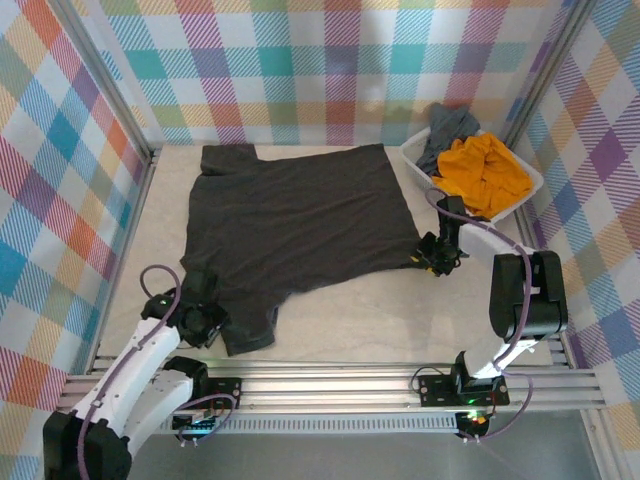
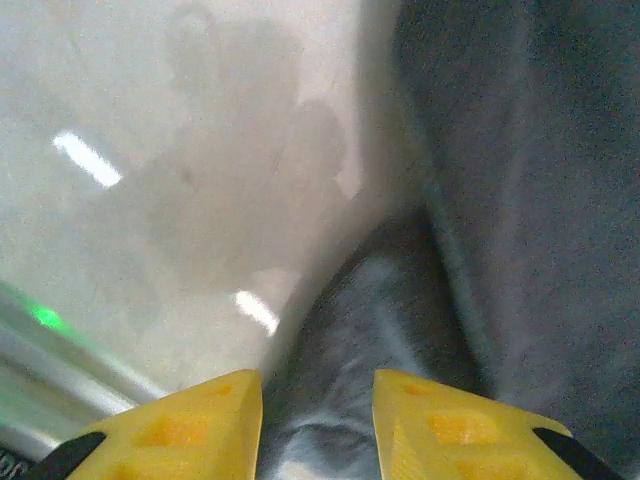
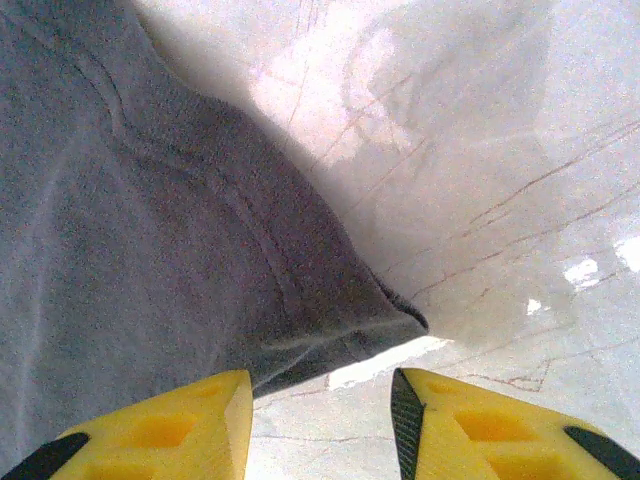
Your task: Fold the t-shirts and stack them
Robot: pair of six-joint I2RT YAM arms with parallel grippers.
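Between the tips of our left claw point(image 2: 318, 388) sits a bunched fold of the dark charcoal cloth t-shirt point(image 1: 300, 225); we cannot tell whether it is pinched. Our right claw point(image 3: 320, 385) stands spread just beside another corner of it, low over the pale marbled counter point(image 1: 350, 320) where it lies spread.

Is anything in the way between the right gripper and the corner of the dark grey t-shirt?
Nothing visible. The right gripper sits just short of the near corner of the dark grey t-shirt, with one fingertip over the edge of the cloth.
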